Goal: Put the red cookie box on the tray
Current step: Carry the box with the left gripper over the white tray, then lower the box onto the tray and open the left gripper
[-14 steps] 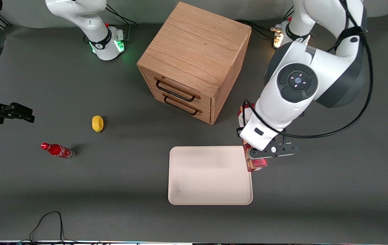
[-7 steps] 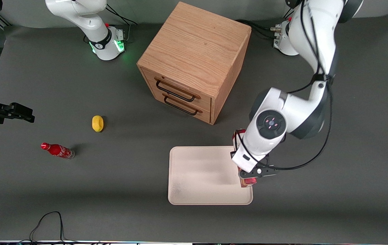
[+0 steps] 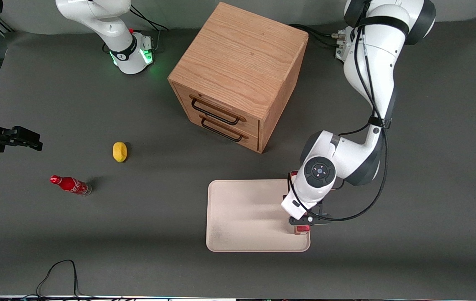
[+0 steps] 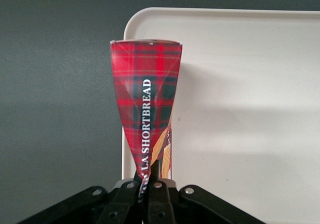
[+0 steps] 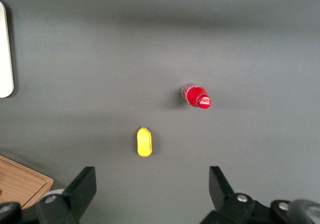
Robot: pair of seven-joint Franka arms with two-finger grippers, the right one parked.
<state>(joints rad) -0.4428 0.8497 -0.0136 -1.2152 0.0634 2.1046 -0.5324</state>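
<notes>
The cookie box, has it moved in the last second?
Yes. Held by the gripper, the cookie box came nearer the front camera, from the tray's cabinet-side corner toward its nearer corner.

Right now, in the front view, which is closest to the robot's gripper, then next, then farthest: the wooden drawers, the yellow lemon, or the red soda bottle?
From the gripper, shut on the red cookie box over the tray:
1. Wooden drawers, farther from the camera.
2. Yellow lemon, toward the parked arm's end.
3. Red soda bottle, farthest toward that end.

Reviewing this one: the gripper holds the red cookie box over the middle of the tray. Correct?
Not quite. The gripper is shut on the red cookie box, but at the edge of the tray toward the working arm's end, not its middle. The front view shows this.
</notes>
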